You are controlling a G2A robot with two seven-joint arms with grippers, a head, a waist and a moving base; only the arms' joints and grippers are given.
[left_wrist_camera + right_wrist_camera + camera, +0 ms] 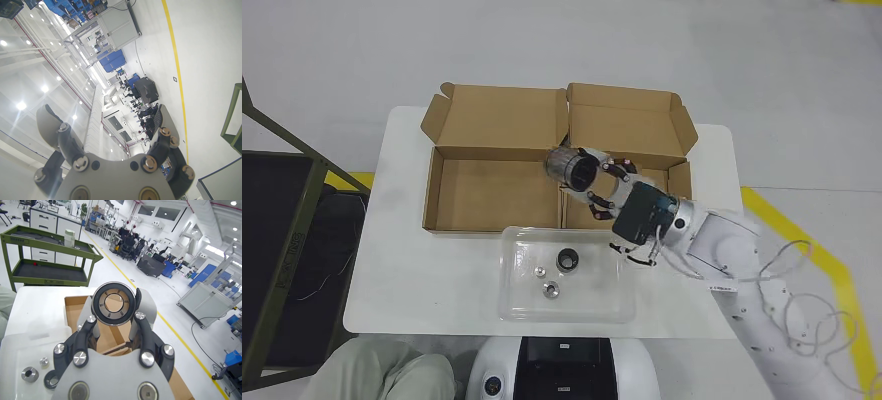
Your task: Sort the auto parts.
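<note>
1. The bearing ring [568,167] hangs about over the wall shared by the two cardboard boxes [482,195]. Released here, it may hit this edge and roll into the wrong box.
2. The right end effector [115,304] is closed on the ring's outer rim, and its arm reaches in past the right side of the clear tray [517,250].
3. The left end effector [105,115] is spread wide and empty, turned toward the room.
</note>
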